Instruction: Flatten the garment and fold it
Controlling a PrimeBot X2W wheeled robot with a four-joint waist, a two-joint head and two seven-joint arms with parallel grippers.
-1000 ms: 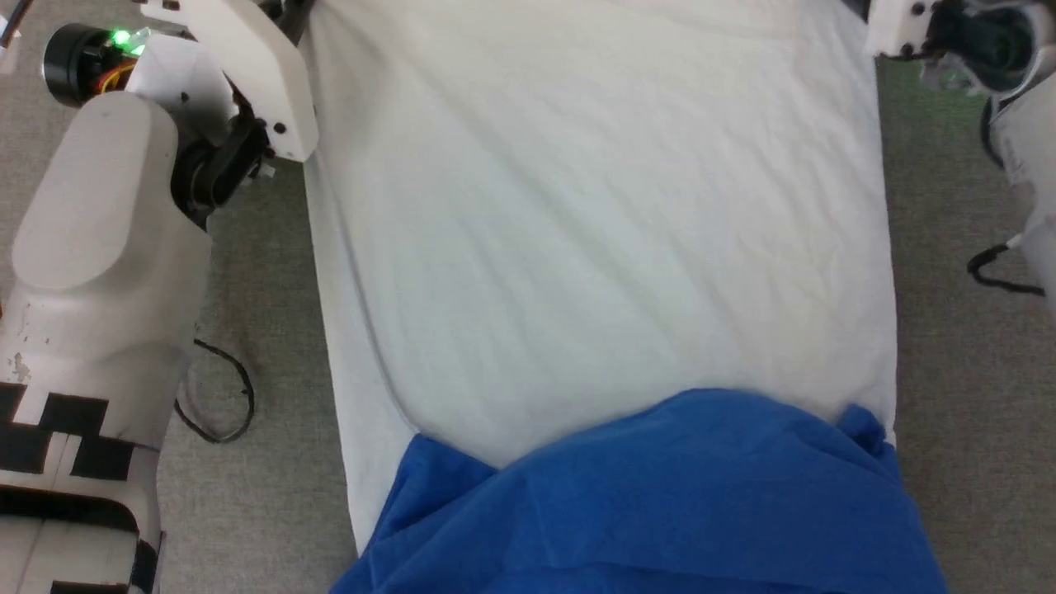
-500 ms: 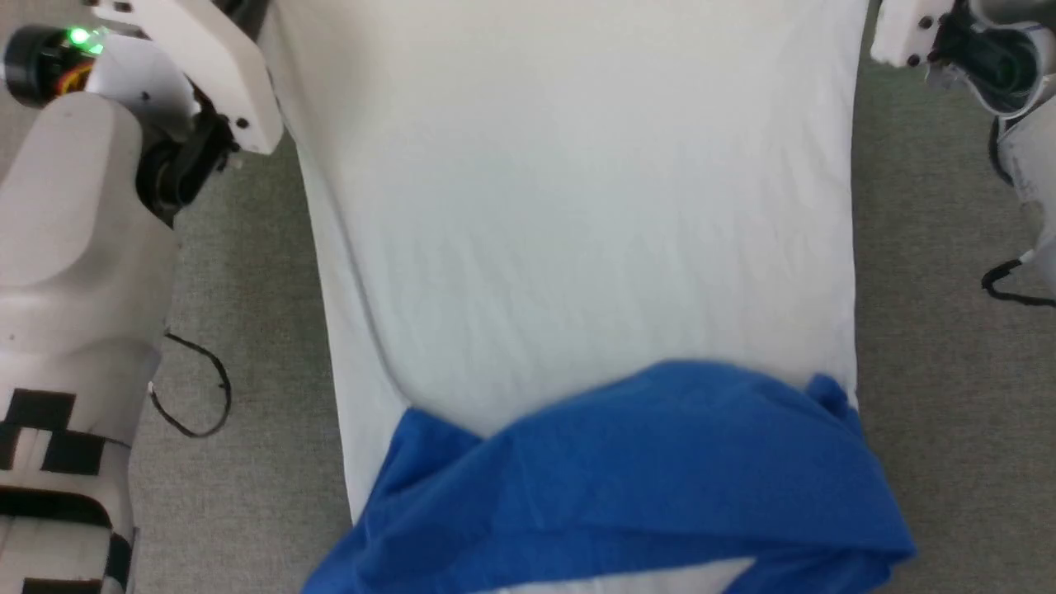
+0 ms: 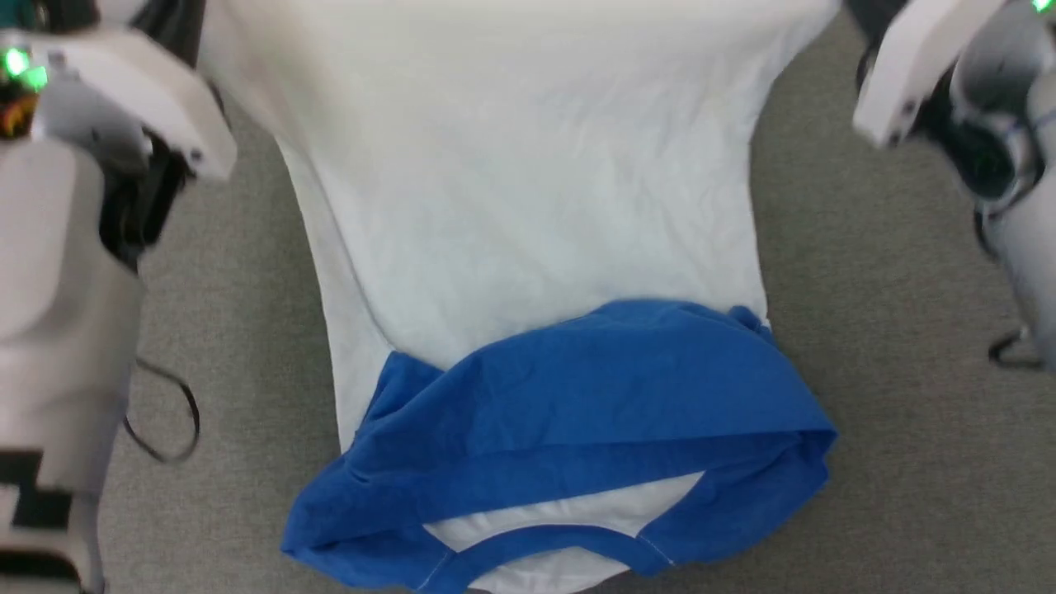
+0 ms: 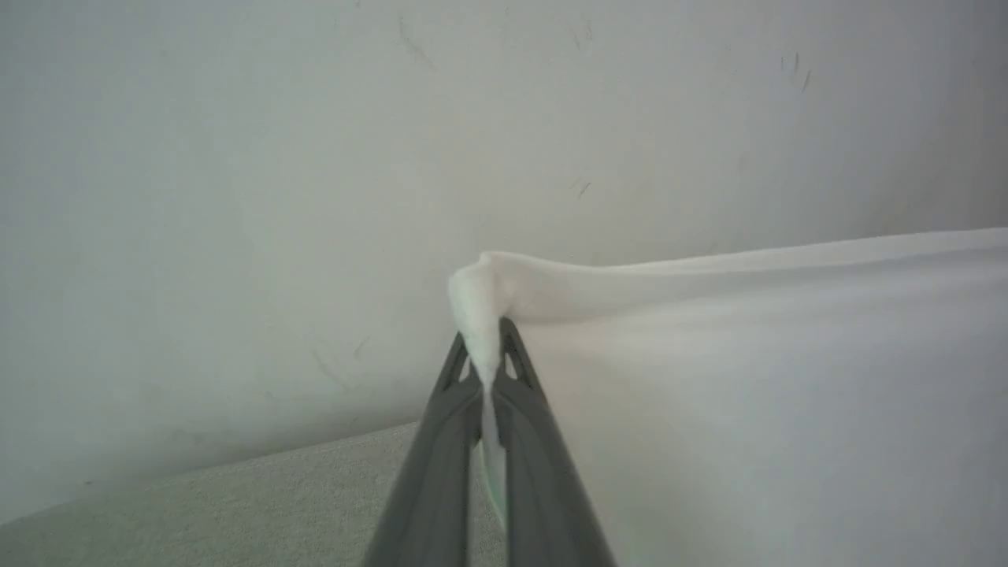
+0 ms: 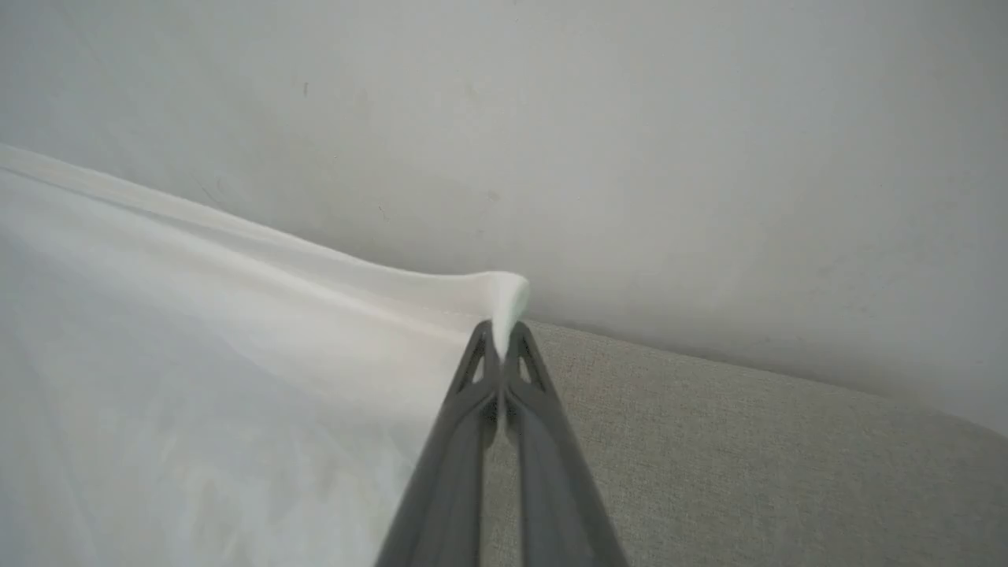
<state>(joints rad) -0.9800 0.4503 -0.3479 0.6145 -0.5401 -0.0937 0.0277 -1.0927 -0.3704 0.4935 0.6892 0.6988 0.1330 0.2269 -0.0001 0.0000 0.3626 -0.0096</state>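
The garment (image 3: 528, 190) hangs stretched between my two arms, white body uppermost and blue shoulders (image 3: 577, 412) with the collar bunched at the lower end over the table. In the left wrist view my left gripper (image 4: 487, 346) is shut on one white hem corner (image 4: 476, 303). In the right wrist view my right gripper (image 5: 498, 335) is shut on the other hem corner (image 5: 508, 295). The hem edge runs taut between the two corners. The head view cuts off both pairs of fingertips at its top edge. The chest print is not visible.
A grey cloth-covered table top lies under and around the shirt. A pale wall (image 4: 315, 157) stands ahead in both wrist views. My left forearm (image 3: 58, 272) is at the left and my right arm (image 3: 990, 148) at the upper right. A dark cable loop (image 3: 165, 421) lies on the table.
The shirt has risen in the head view: its blue shoulders now show fully, with the collar and white inside exposed. Both arms have shifted outward and upward, and the picture has shifted too.
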